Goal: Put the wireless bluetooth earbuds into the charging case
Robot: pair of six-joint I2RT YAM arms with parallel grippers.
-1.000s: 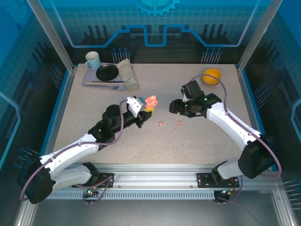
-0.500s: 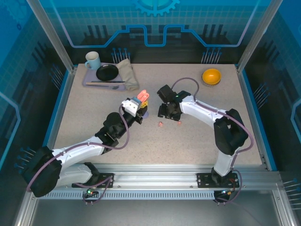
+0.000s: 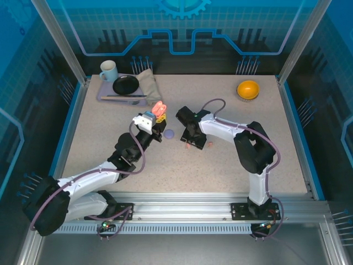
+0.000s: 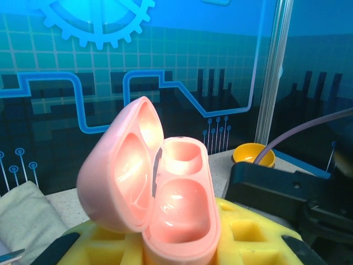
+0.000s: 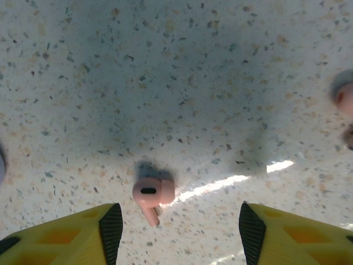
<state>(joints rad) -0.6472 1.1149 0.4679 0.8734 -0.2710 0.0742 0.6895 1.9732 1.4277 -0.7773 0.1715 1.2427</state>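
My left gripper [image 3: 154,117] is shut on an open salmon-pink charging case [image 4: 182,204], held upright above the table. Its lid leans left and both wells look empty. The same case [image 3: 159,108] shows pink at the gripper's tip from above. My right gripper [image 5: 176,232] hangs open, pointing down over a pink earbud [image 5: 151,194] lying on the table between its yellow fingers [image 5: 60,234], nearer the left one. A second pink earbud [image 5: 345,99] lies at the right edge. From above, the right gripper [image 3: 191,136] hovers by both pink earbuds [image 3: 189,146] [image 3: 209,144].
A small pale purple rounded case [image 3: 169,134] lies on the table between the two grippers. A tray [image 3: 105,95] with a mug, black plate and cloth stands back left. An orange bowl [image 3: 248,89] sits back right.
The right gripper has swung left and down over the pink earbuds. The left gripper has carried the pink case left and back, uncovering the purple case.
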